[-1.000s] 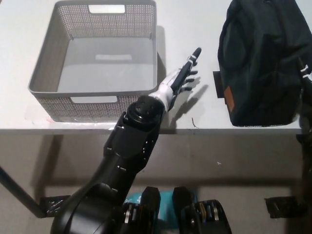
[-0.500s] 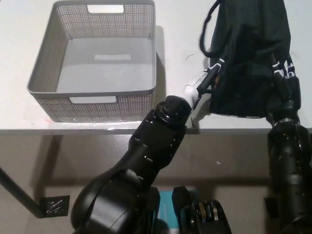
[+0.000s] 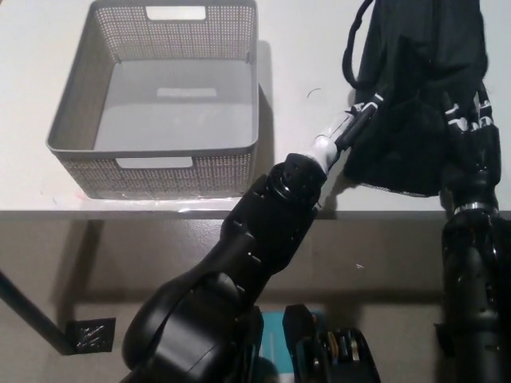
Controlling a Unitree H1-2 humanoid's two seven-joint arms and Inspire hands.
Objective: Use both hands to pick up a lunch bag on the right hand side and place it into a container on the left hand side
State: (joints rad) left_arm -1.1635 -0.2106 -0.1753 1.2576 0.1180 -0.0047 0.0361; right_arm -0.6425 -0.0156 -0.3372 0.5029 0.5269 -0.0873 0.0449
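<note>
Container sits at roughly 10 o'clock on the white table: grey perforated basket, open top, nothing visible inside. It is well apart from the load, so the carry has to run right to left across bare tabletop.

My left hand reaches in at about 1 o'clock, white wrist showing, dark fingers pressed flat against the left flank of the lunch bag. I cannot tell whether those fingers curl round any fabric; they read as a flat push against the side, not a pinch. My judgement: this hand is there as one wall of a two-sided squeeze, since the bag is soft and too wide for one hand.

The lunch bag itself fills 1 to 2 o'clock, black, slumped and creased, a strap looping off its upper left. I cannot tell whether its lower edge rests on the table or is clear of it.

My right hand is at 3 o'clock, fingers spread and laid against the bag's right face, mirroring the left. Judgement: grip is by pressure only, so the fabric may sag or slip out if either side eases during transfer.
</note>
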